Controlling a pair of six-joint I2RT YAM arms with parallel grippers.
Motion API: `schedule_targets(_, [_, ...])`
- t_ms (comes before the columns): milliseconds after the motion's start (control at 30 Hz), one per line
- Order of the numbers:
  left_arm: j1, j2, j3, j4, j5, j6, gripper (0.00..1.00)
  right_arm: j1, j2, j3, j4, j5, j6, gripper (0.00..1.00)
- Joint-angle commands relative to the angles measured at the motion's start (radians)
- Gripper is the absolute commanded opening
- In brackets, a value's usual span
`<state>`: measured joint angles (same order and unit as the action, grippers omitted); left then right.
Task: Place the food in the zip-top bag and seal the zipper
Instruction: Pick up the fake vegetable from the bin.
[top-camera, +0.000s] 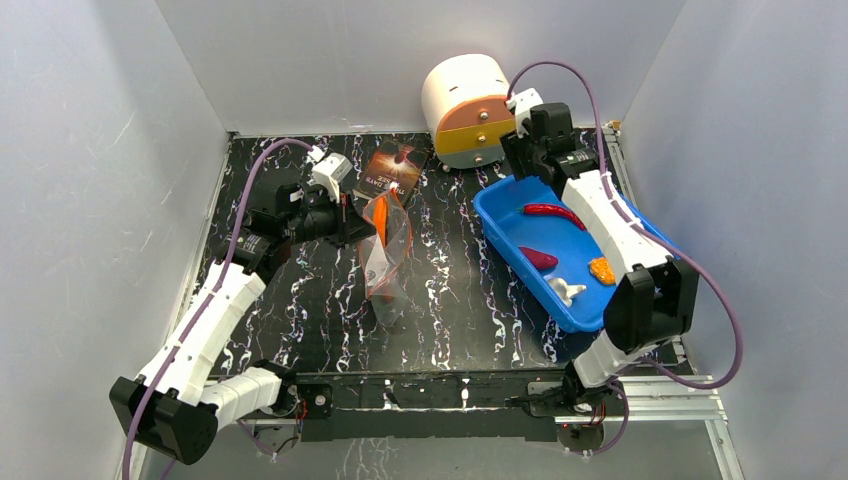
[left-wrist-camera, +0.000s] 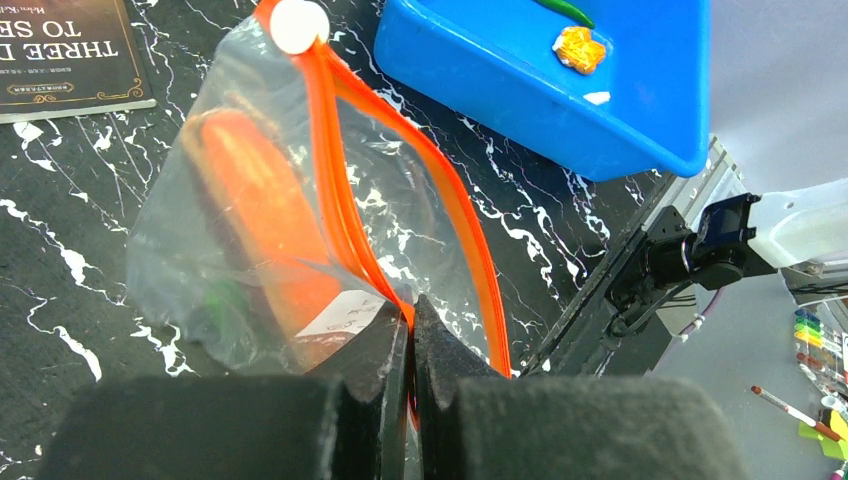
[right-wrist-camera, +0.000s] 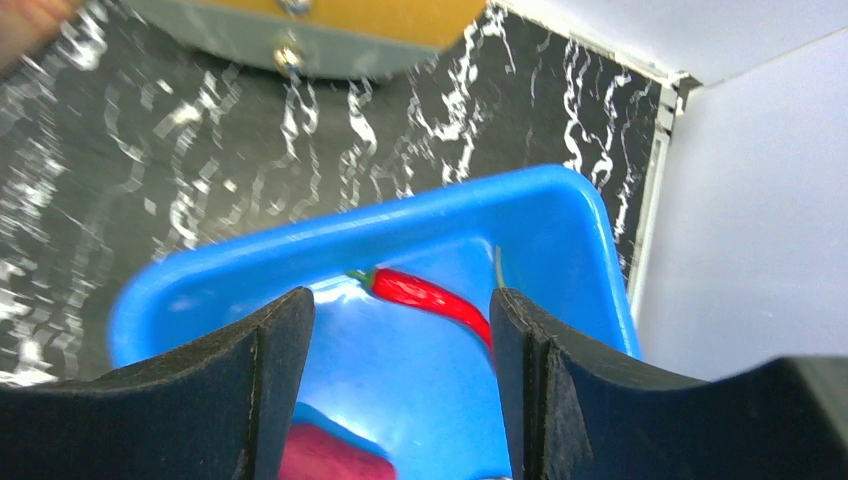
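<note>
The clear zip-top bag (top-camera: 385, 250) hangs over the middle of the table, its red-orange zipper (left-wrist-camera: 345, 180) gaping open. My left gripper (left-wrist-camera: 411, 312) is shut on one zipper edge and holds the bag (left-wrist-camera: 200, 230) up. A long orange carrot (left-wrist-camera: 265, 200) lies inside it. The rest of the food sits in the blue tray (top-camera: 500, 225): red chili (top-camera: 553, 212), magenta piece (top-camera: 538, 258), white lump (top-camera: 568, 290) and orange bits (top-camera: 602, 270). My right gripper (right-wrist-camera: 400, 340) hovers open above the tray's far end. The chili (right-wrist-camera: 430, 298) lies below, between its fingers, untouched.
A dark book (top-camera: 393, 165) lies at the back, behind the bag. A white and orange drum (top-camera: 467, 110) stands at the back wall beside the tray. White walls close in the left, right and back. The tray (left-wrist-camera: 560, 100) sits close to the right of the bag.
</note>
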<state>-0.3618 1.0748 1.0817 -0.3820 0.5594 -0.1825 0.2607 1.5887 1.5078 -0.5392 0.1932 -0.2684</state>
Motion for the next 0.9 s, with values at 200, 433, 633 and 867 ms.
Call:
schedule_targets(200, [0.0,-0.024,0.034,-0.025,0.028,-0.009,0.0,-0.157,0.095,0.056,-0.101,-0.282,-0.2,0.56])
schedule_targets(433, [0.001,-0.036,0.043,-0.047,0.018,-0.015,0.0,-0.229,0.073,-0.052,-0.082,-0.283,-0.364,0.58])
schedule_targets(633, [0.001,-0.047,0.051,-0.073,0.004,-0.013,0.0,-0.283,0.108,-0.052,-0.128,-0.346,-0.459,0.57])
schedule_targets(867, [0.001,-0.057,0.05,-0.061,0.007,-0.043,0.0,-0.311,0.142,-0.138,-0.088,-0.347,-0.531,0.56])
